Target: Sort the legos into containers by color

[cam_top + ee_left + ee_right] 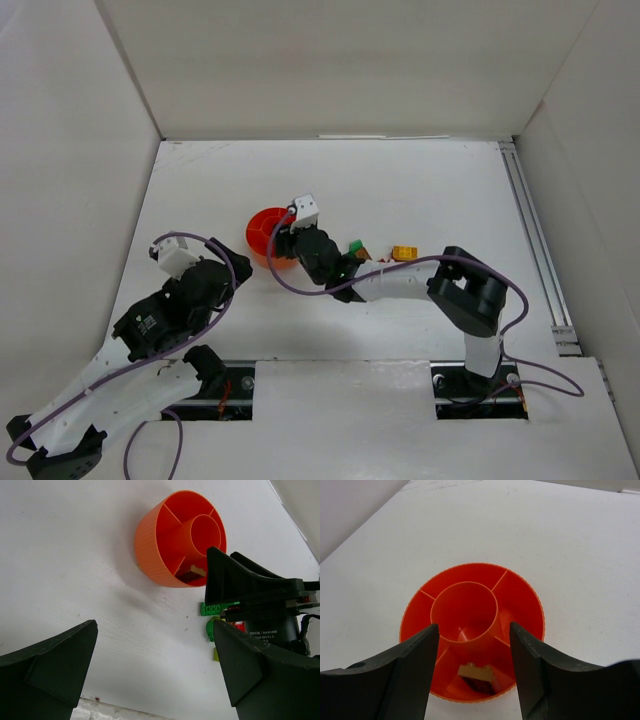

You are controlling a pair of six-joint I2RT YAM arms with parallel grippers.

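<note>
The orange-red divided bowl (265, 232) stands left of the table's middle. It also shows in the right wrist view (520, 597) and the left wrist view (160, 550). A brown-orange brick (479, 675) lies in its near compartment and also shows in the left wrist view (192, 573). My right gripper (472, 627) is open and empty, just above the bowl's near rim (286, 240). Loose bricks lie by the right arm: green (214, 608), another green (212, 628), red (240, 626) and lime (216, 654). My left gripper (154, 625) is open and empty, left of the bowl (228, 272).
A green brick (354, 246) and a yellow-orange brick (404, 252) lie right of the right wrist. The right forearm (400, 282) stretches across the table's middle. White walls enclose the table, and a metal rail (535, 240) runs along the right side.
</note>
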